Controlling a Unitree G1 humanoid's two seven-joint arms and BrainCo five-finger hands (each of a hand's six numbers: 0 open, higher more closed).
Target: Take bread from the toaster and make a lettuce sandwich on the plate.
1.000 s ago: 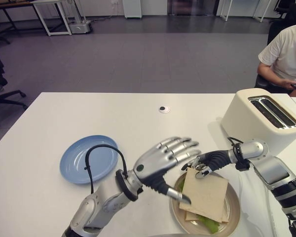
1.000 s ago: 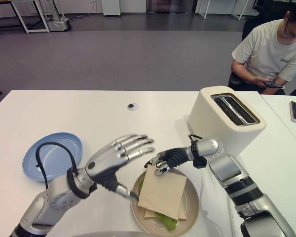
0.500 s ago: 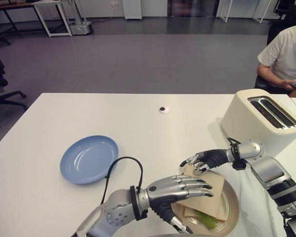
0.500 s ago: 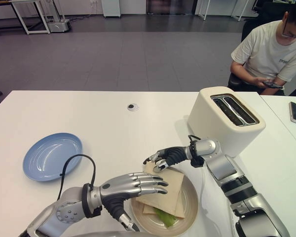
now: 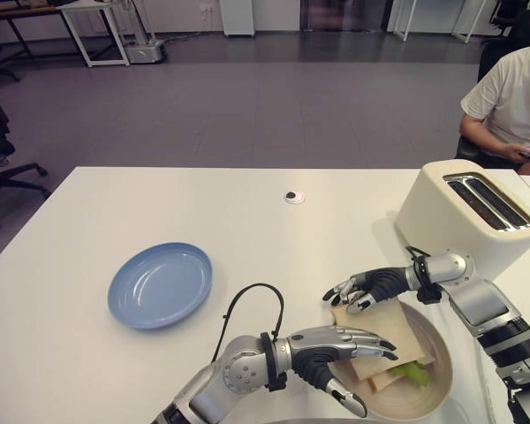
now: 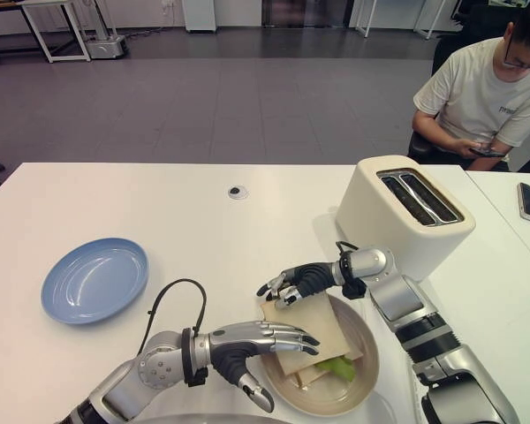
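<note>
Bread's (image 6: pixel 327 318) far corner points away, pinched by the curled right hand (image 6: pixel 291 283). Left hand (image 6: pixel 247 340) hovers, fingers outstretched, above it.

office floor, desks (image 5: pixel 22 8), swivel chair (image 5: pixel 2 172)

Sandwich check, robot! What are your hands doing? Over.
Left hand hovering above top slice, fingers open. Right hand pinching its far corner. Lettuce beneath, all on beige plate. Nothing blocking; toaster and blue plate well apart.
</note>
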